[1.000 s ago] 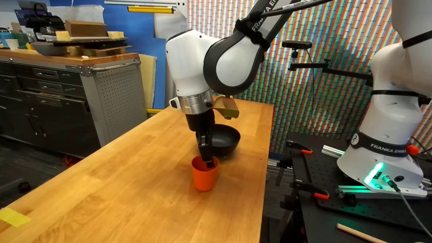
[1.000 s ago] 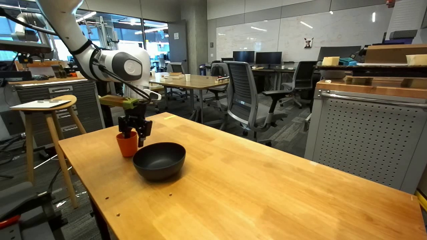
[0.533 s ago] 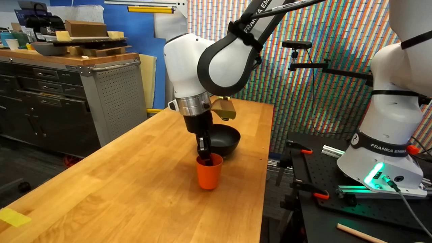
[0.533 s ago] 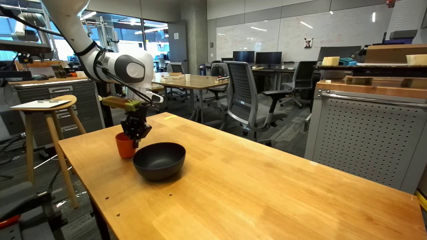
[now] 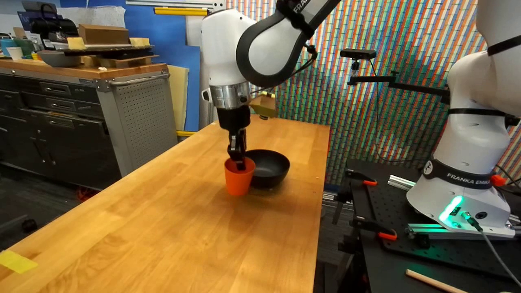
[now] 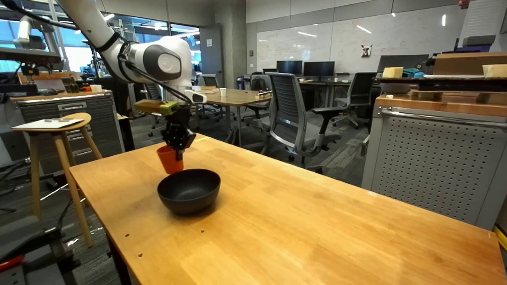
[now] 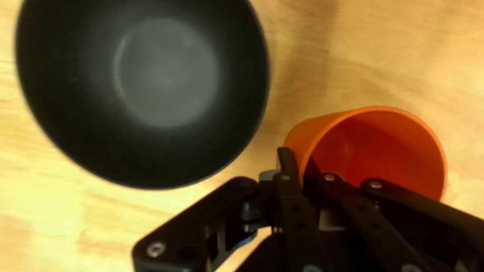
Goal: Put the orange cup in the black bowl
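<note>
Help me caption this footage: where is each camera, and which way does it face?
In an exterior view: overlooking the table, nearer the orange cup than the black bowl, facing the striped wall; arm, base and gripper show.
In an exterior view: nearer the black bowl, facing the whiteboard; arm and gripper show, base doesn't.
Wrist view: on the wrist, looking down at orange cup and black bowl; only gripper shows.
Both exterior views share table, arm and pegboard cabinet.

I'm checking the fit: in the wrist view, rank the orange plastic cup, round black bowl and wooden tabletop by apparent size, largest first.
Wooden tabletop, running out of frame
Round black bowl, cropped at top
Orange plastic cup, partly hidden
</note>
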Motion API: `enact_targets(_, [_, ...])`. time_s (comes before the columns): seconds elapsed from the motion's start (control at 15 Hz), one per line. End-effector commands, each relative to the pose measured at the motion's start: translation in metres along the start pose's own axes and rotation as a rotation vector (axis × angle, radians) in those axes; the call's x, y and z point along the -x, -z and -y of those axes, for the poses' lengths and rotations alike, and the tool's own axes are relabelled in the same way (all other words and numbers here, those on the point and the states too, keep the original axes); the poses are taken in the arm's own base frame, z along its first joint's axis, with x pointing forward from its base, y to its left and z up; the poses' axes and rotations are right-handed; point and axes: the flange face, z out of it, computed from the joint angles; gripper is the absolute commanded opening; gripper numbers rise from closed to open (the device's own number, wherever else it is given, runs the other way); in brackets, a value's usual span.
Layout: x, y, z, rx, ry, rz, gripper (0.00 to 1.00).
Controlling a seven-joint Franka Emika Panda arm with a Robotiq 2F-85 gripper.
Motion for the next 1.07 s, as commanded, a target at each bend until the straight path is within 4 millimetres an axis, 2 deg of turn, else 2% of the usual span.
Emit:
enact_targets(0.0, [0.017,0.070,-0.061,0.073,-0.138,-0.122,0.05])
enact_targets(0.13, [0.027,0.097,-0.103,0.105,-0.232,-0.171,0.05])
enact_targets(0.2, [0.031,0.105,-0.124,0.117,-0.286,-0.189,0.05])
enact_targets(0.33, [0.040,0.113,-0.157,0.140,-0.378,-0.197,0.05])
enact_targets(0.4, [0.043,0.109,-0.170,0.142,-0.409,-0.180,0.05])
enact_targets(0.53, [0.049,0.091,-0.186,0.129,-0.456,-0.127,0.05])
enact_targets(0.67, [0.054,0.066,-0.192,0.097,-0.474,-0.053,0.05])
enact_targets(1.0, [0.061,0.009,-0.182,0.010,-0.492,0.123,0.04])
